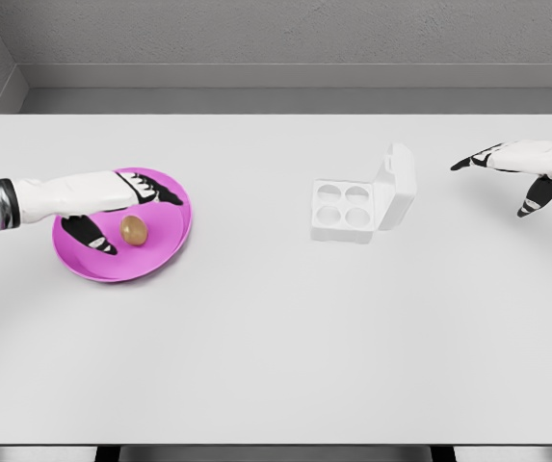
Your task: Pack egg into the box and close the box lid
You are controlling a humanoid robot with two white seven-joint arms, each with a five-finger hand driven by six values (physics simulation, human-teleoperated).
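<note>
A brown egg (134,229) lies on a magenta plate (165,245) at the left of the white table. My left hand (121,207) hovers over the plate with fingers spread, the thumb to the egg's left and the other fingers above it, holding nothing. A white egg box (345,210) with four round cups sits right of centre, its lid (397,185) standing open on the right side. My right hand (512,171) floats at the far right, fingers relaxed and apart, clear of the box.
The white table (276,346) stretches wide in front of the plate and box. A grey wall runs behind its far edge.
</note>
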